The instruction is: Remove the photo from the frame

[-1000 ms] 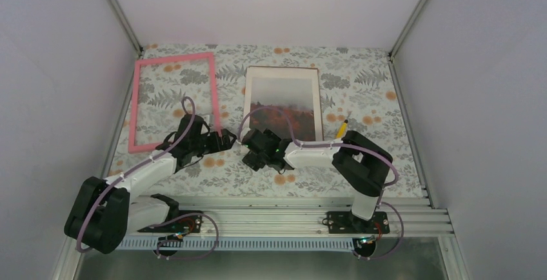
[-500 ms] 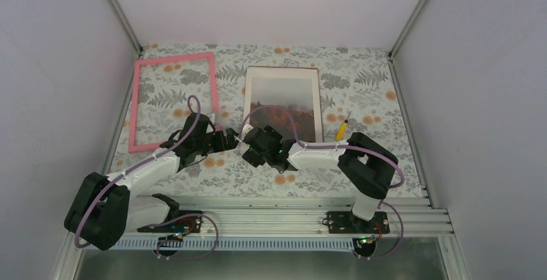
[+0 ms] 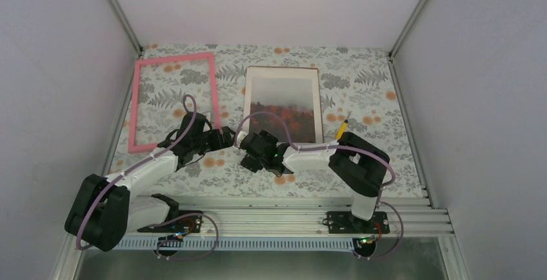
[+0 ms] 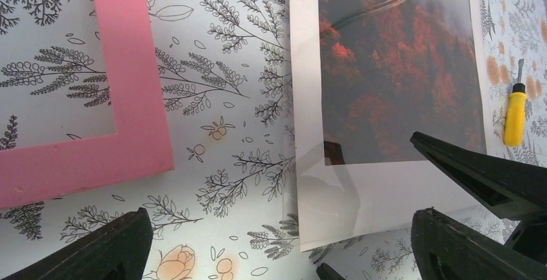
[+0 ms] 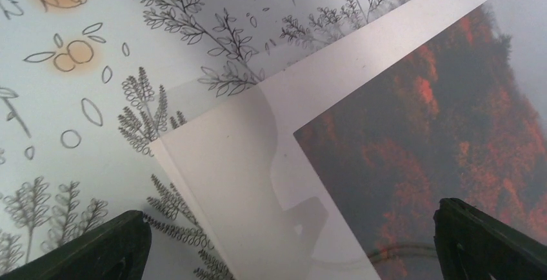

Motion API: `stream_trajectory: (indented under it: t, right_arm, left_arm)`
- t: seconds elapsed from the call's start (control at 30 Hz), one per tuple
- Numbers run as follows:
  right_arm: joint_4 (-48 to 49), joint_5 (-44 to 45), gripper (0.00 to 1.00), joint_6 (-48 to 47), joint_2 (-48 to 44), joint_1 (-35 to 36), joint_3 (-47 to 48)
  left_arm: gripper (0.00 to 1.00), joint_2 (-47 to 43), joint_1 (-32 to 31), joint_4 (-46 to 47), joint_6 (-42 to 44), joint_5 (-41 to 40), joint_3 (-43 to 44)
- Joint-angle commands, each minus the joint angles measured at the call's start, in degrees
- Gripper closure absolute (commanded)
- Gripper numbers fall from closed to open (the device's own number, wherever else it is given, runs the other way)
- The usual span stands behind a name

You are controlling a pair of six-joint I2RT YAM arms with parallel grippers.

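Top external view: frame [image 3: 174,58] lies far left, photo [image 3: 284,102] flat mid-table, well apart from it. Left gripper [image 3: 227,137] and right gripper [image 3: 244,140] both gape wide, empty, near its near-left corner. Clear sheet [image 5: 213,109] overlaps there; best pinch the white margin alone, low.

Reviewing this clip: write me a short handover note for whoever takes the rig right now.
Left pincer: open, empty, over the cloth between frame and photo.
Right pincer: open, empty, over the photo's near left corner.
Pink frame: flat at the left, nothing inside it.
Photo: flat to its right, apart from it, with a clear sheet seemingly over it.
Done: photo is out.
Left: probably some more work on the photo with the right pincer.
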Motion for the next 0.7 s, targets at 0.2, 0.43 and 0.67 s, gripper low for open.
stream_trajectory:
  t: [0.2,0.43,0.67]
  right_arm:
    - [5.5,9.4,0.01,-1.0,0.7,0.3,1.1]
    - [5.4,9.6,0.02,0.4,-1.9,-0.9,1.0]
    - [3.8,11.1,0.02,2.8,-2.2,-2.8,1.0]
  left_arm:
    - [0.00,0.5,0.4,-0.1,0.4,0.1,0.3]
    - [0.00,0.6,0.2,0.8,0.1,1.0,0.0]
    - [0.00,0.4,0.1,1.1,-0.1,1.8,0.0]
